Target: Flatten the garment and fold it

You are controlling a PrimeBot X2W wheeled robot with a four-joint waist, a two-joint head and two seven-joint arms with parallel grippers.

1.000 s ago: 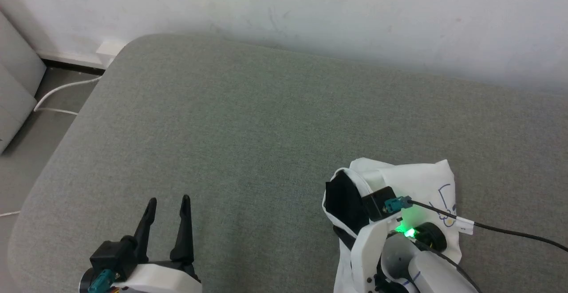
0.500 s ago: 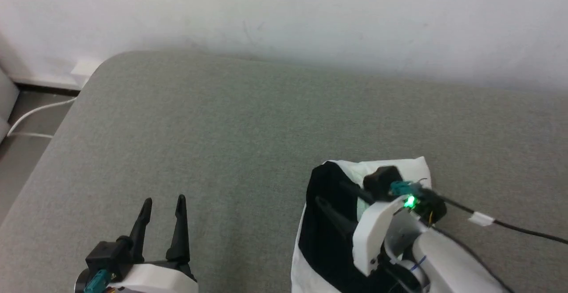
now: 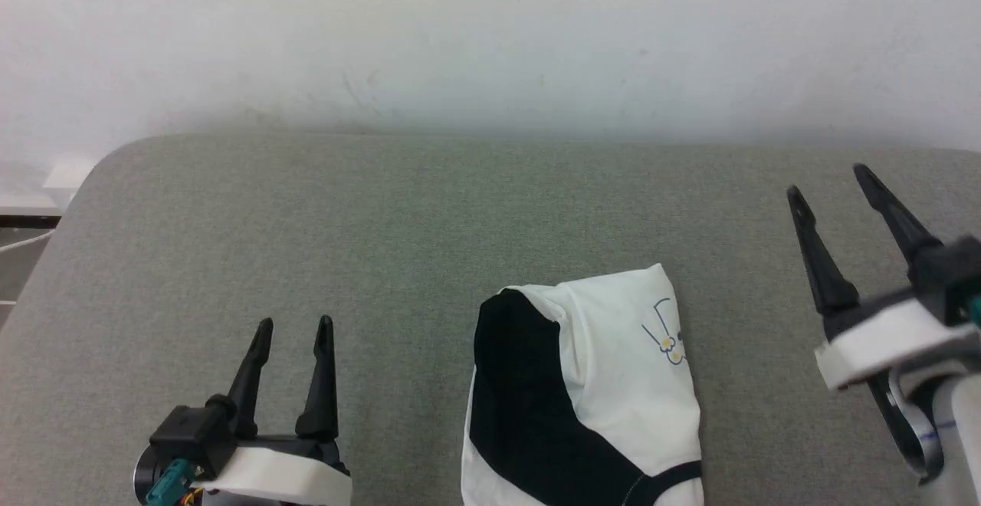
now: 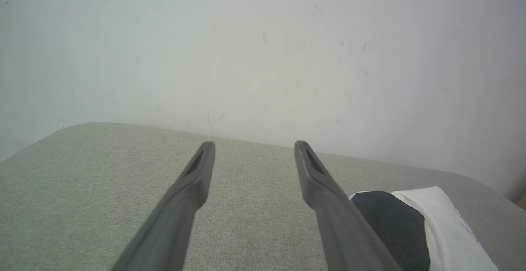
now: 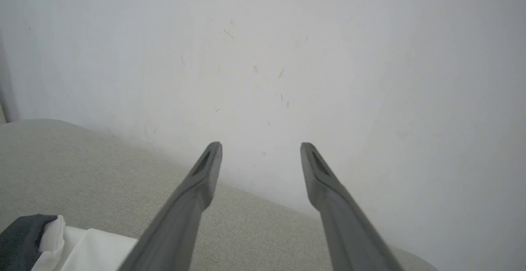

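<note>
Logged the garment [image 3: 613, 383] folded compact on a grey upholstered surface [image 3: 383, 222]: black panel left, white right, small drawing. Logged left gripper [image 3: 295, 322] and right gripper [image 3: 826, 180] flanking it, fingers spread, clear of cloth. Recorded white wall [image 3: 490, 31] behind.

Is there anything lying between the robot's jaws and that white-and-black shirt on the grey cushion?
Nothing visible does. Only bare grey fabric cushion lies between the soft white shirt with black sleeves and the open left jaws on one side, and the open right jaws on the other.
</note>
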